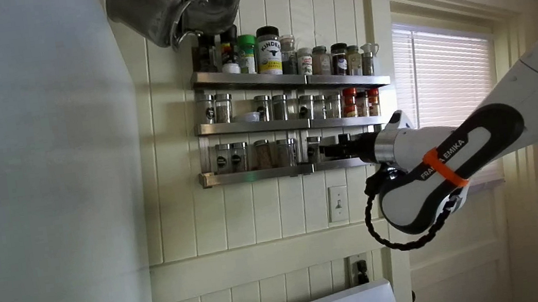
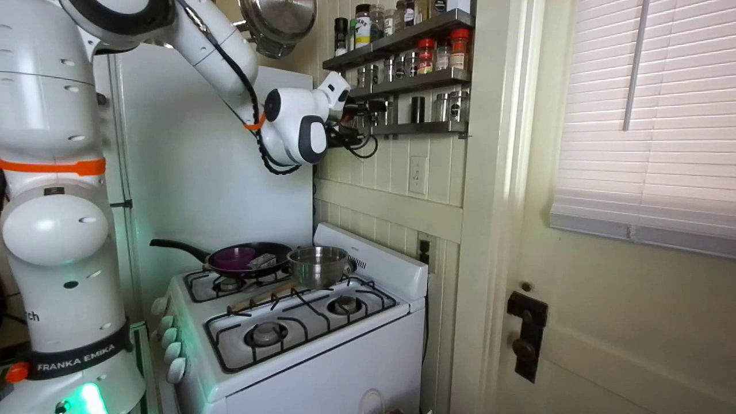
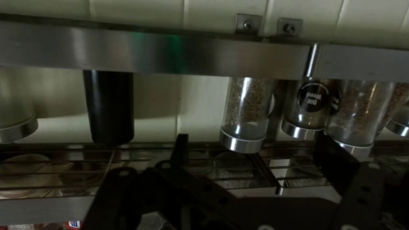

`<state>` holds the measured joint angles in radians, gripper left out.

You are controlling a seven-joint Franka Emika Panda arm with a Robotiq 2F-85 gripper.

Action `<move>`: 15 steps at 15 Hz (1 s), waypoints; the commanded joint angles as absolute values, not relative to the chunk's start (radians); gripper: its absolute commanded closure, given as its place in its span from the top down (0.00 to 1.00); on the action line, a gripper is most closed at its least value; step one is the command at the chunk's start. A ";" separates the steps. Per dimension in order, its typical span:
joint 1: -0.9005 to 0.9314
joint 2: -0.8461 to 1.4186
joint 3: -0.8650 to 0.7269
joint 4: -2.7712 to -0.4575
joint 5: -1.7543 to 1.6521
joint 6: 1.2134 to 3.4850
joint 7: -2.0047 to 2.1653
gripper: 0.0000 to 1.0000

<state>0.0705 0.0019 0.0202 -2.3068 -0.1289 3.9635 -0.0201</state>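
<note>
Standing spread and empty, your jaws face a glass jar (image 3: 247, 105) on the bottom shelf (image 1: 267, 173) (the wrist view shows it inverted). The steel lip (image 3: 179, 54) probably keeps it from slipping off. A Dill Weed jar (image 3: 310, 102) stands just beside; toward the black container (image 3: 110, 108) you have a gap, while the middle shelf (image 3: 44, 210) likely limits headroom.

Purple bowl (image 2: 233, 259) inside black skillet (image 2: 273, 250) on white stove (image 2: 322, 362); steel pot (image 2: 318, 271) beside skillet; blind (image 2: 678, 126) on door (image 2: 627, 339).

Clear, silver-lidded jar (image 3: 245, 115) nearly full of brownish flakes (image 3: 254, 99), upright on the lowest metal shelf (image 3: 204, 57).
</note>
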 commanded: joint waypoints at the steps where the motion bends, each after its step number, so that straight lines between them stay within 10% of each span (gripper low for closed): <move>1: 0.062 0.049 0.032 -2.265 -0.138 3.966 0.001 1.00; 15: 0.030 0.060 0.021 -2.229 -0.244 3.964 0.091 1.00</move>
